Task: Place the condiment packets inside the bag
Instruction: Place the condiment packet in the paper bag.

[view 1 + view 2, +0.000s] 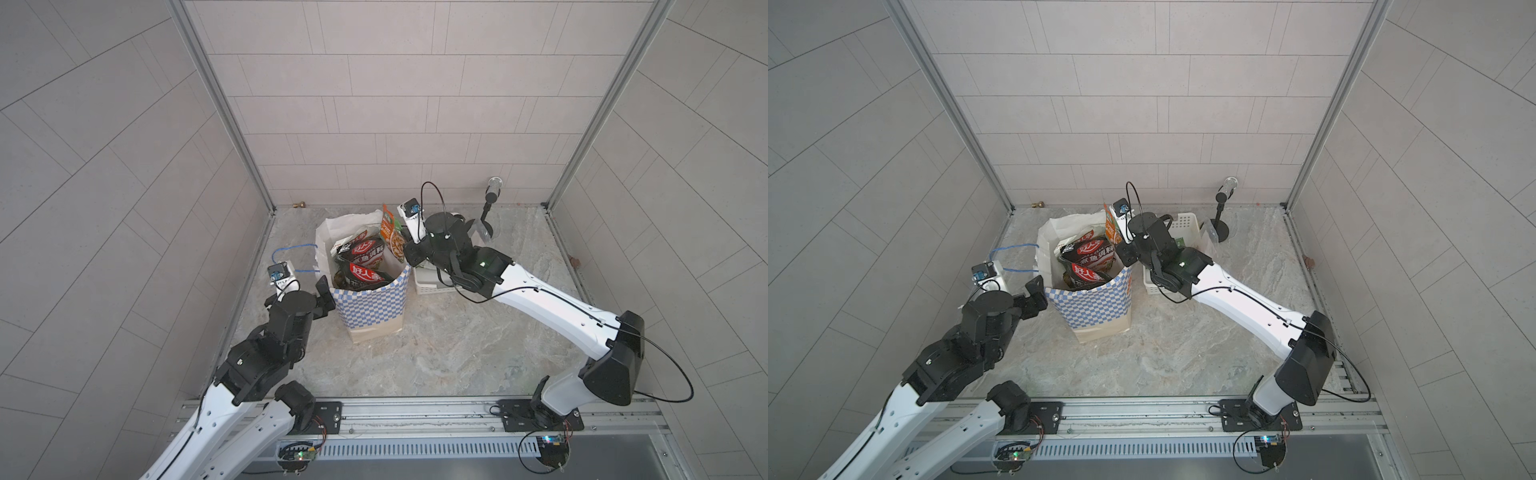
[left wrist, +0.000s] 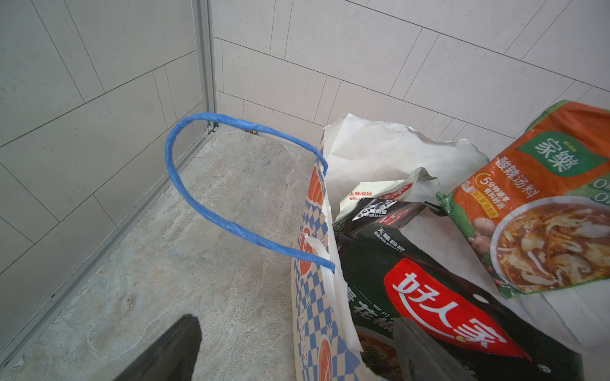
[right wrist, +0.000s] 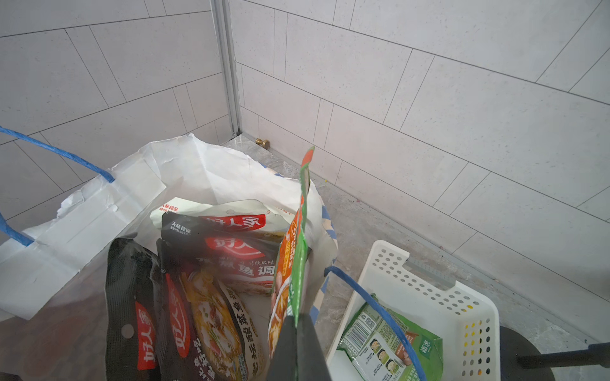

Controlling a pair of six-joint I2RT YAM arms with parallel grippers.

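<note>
Soft, even light falls from above. The booth is bright, and the marble floor (image 1: 457,332) carries only faint, fuzzy shadows. In both top views the lines of the wall tiles (image 1: 395,104) run straight, and everything looks slightly hazy. Up close, the left gripper (image 2: 293,356) at 6 o'clock is a dark, out-of-focus smear, and so is the right gripper (image 3: 297,346). The black packet (image 2: 445,313) shows a pale sheen; the orange packet (image 2: 544,204) is crisp.
</note>
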